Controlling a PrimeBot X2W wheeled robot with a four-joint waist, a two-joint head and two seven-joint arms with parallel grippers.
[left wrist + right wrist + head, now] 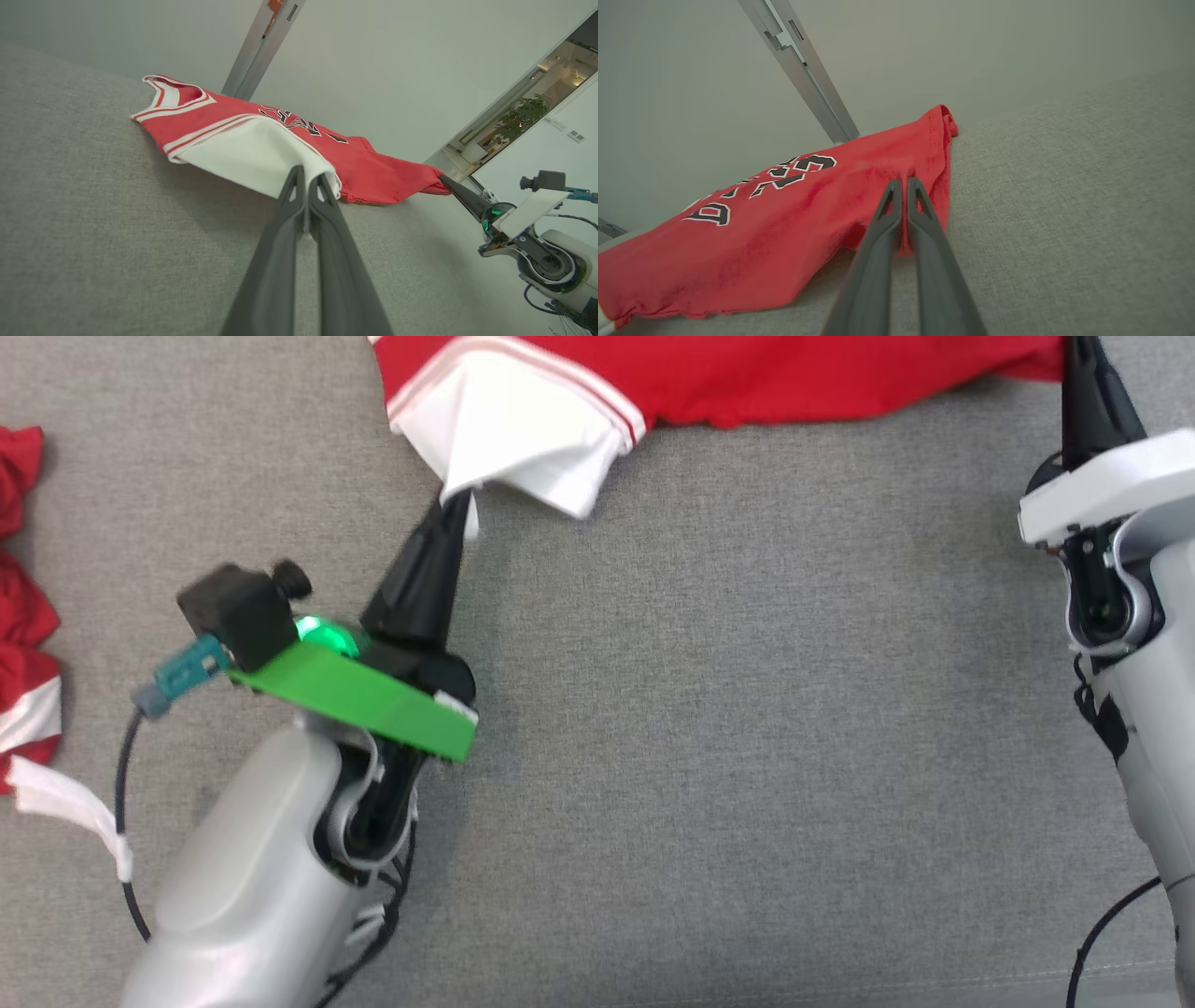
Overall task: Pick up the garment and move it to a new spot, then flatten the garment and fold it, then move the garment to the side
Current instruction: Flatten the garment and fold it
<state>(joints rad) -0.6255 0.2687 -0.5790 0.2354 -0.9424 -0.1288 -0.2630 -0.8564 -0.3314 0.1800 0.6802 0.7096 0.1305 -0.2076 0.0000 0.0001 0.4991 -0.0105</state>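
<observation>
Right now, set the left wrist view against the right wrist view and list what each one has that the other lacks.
Left wrist view: the white turned-out panel pinched by the shut left gripper, a striped neckline, the right gripper clamping the far hem, a plant beyond a doorway. Right wrist view: the hem's far corner close up, red cloth between its own fingers. Shared: the red jersey, its black lettering, the grey surface, a metal post.

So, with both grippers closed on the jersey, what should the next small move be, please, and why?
Probably draw both arms back together toward the robot: the left gripper pinches the jersey by its white flap, the right gripper by its red edge, and much of the grey surface lies nearer.
</observation>
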